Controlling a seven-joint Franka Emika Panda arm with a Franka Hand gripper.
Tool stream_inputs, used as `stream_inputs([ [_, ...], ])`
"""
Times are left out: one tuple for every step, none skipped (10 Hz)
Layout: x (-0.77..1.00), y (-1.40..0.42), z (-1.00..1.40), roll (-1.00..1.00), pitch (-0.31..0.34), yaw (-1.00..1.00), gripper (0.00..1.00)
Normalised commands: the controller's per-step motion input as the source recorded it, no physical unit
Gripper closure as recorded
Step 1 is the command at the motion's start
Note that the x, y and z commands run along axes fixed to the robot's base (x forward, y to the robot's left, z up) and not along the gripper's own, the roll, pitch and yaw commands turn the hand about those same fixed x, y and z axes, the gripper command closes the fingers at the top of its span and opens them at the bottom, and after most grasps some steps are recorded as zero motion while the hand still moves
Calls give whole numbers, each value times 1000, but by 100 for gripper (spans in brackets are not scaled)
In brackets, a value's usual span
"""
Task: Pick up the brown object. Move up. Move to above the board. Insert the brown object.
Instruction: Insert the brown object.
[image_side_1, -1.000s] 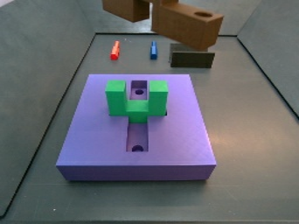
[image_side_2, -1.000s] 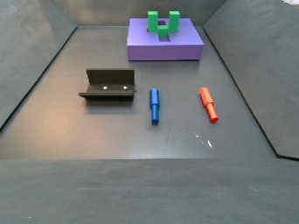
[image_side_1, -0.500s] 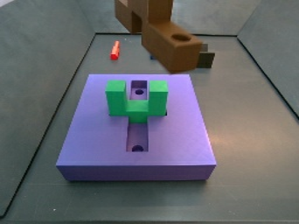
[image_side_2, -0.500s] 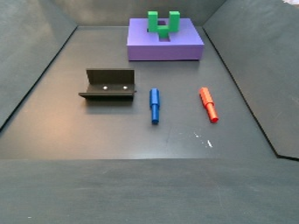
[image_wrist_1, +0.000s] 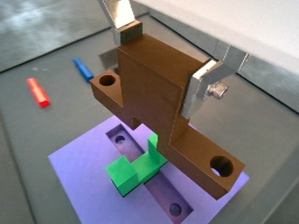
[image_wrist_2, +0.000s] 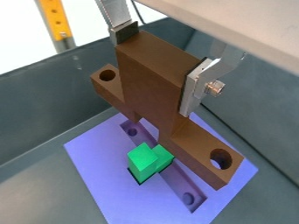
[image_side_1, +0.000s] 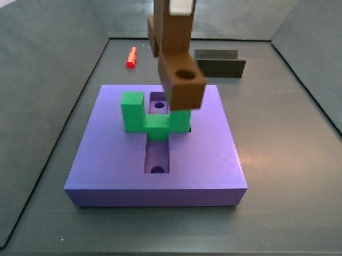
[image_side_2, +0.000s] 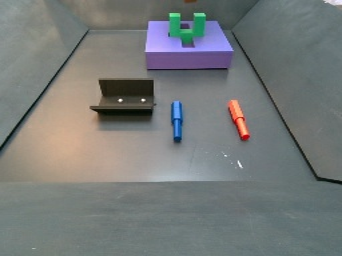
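Observation:
The brown object (image_wrist_1: 158, 96) is an orange-brown bar with a round hole near each end and a thick upright block on its middle. My gripper (image_wrist_1: 163, 54) is shut on that block, one silver finger (image_wrist_1: 201, 86) on each side, as both wrist views show (image_wrist_2: 163, 57). In a side view the brown object (image_side_1: 178, 68) hangs end-on above the board (image_side_1: 201, 150), right over the green U-shaped block (image_side_1: 150, 115); of the gripper itself only a bit of a silver finger shows at the top of that frame. Beneath the bar lie the purple board (image_wrist_2: 100, 162) and its groove with holes (image_wrist_1: 121, 137).
On the grey floor lie a red peg (image_side_2: 238, 118) and a blue peg (image_side_2: 177, 120). The dark fixture (image_side_2: 123, 97) stands beside them, also seen behind the board (image_side_1: 223, 67). Sloping tray walls (image_side_2: 34, 100) surround the floor.
The brown object has come from the back right, leftward and lower, to hang over the board's green block. It has turned so its end faces the camera.

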Motion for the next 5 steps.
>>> stream_inputs([
  [-46, 0, -229, 0, -46, -386, 100],
  [-6, 0, -234, 0, -53, -329, 100],
  [0, -17, -254, 0, -76, -434, 100],
  [0, 0, -200, 0, -57, -351, 100],
  [0, 0, -137, 3, -24, -183, 100],
])
